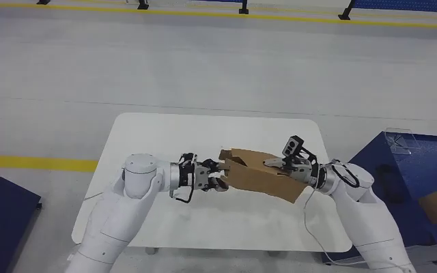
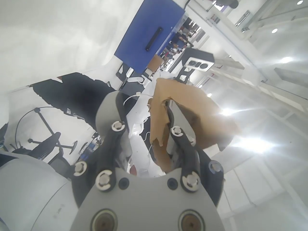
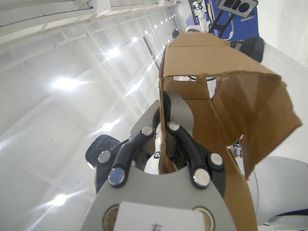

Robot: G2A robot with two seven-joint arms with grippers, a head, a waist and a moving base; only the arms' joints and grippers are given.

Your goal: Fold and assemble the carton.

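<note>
A brown carton point(image 1: 256, 176), partly unfolded into a tube, hangs over the middle of the white table point(image 1: 171, 130) between both arms. My left gripper point(image 1: 220, 175) is at its left end and stands open; in the left wrist view a ragged flap of the carton point(image 2: 192, 106) lies between the spread fingers of the left gripper point(image 2: 144, 104), against one pad point(image 2: 176, 118). My right gripper point(image 1: 276, 164) is at the carton's right upper edge. In the right wrist view the right gripper point(image 3: 163, 102) is shut on a thin wall of the carton point(image 3: 216, 58), whose open end gapes beside it.
A blue cabinet point(image 1: 403, 164) stands just off the table's right side, and a dark blue object point(image 1: 13, 205) sits at the lower left. Bare tabletop lies behind and in front of the carton. A yellow floor line point(image 1: 48, 164) runs to the left.
</note>
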